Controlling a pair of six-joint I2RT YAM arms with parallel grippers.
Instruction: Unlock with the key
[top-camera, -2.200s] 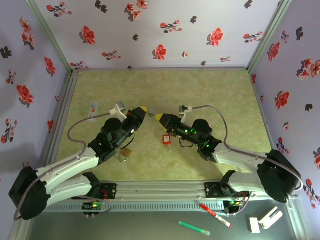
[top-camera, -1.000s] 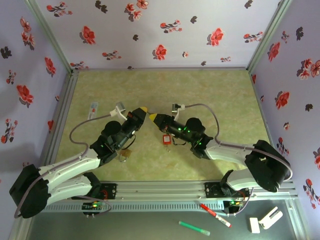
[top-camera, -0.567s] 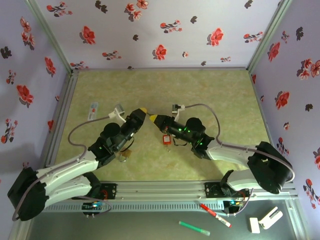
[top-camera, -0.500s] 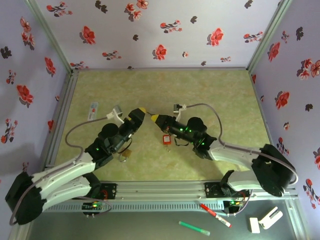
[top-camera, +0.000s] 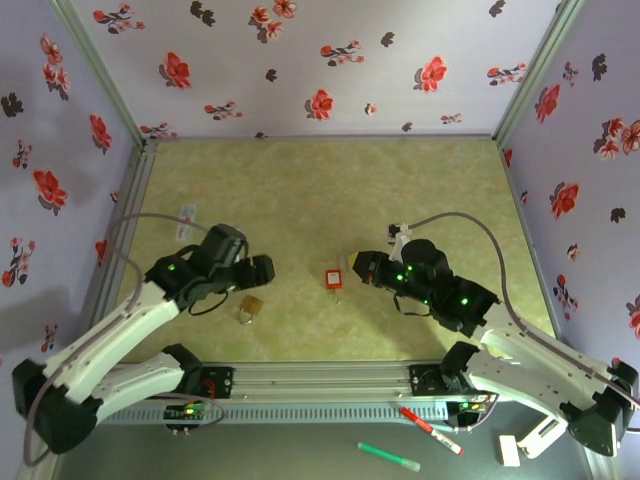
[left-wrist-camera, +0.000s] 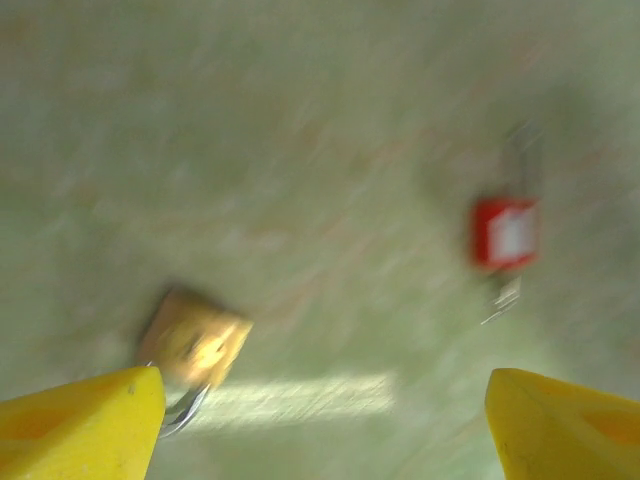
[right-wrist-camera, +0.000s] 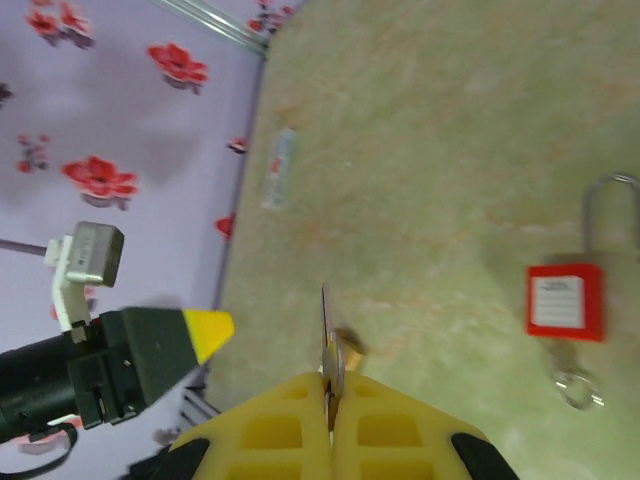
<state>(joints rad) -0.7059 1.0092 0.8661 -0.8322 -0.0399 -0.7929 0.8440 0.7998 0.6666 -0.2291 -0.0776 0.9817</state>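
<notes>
- My left gripper (left-wrist-camera: 320, 388) is spread wide and holds nothing; the brass padlock (left-wrist-camera: 195, 338) lies near its left tip.
- My right gripper (right-wrist-camera: 332, 385) is pinched tight on the key (right-wrist-camera: 326, 330), whose blade juts past the fingertips.
- The red padlock (right-wrist-camera: 566, 302) lies left of the key, apart from it.

Red padlock (top-camera: 333, 278) lies flat on the counter (top-camera: 320, 180) between left hand (top-camera: 258, 270) and right hand (top-camera: 360, 266); brass padlock (top-camera: 249, 306) nearer the left.
</notes>
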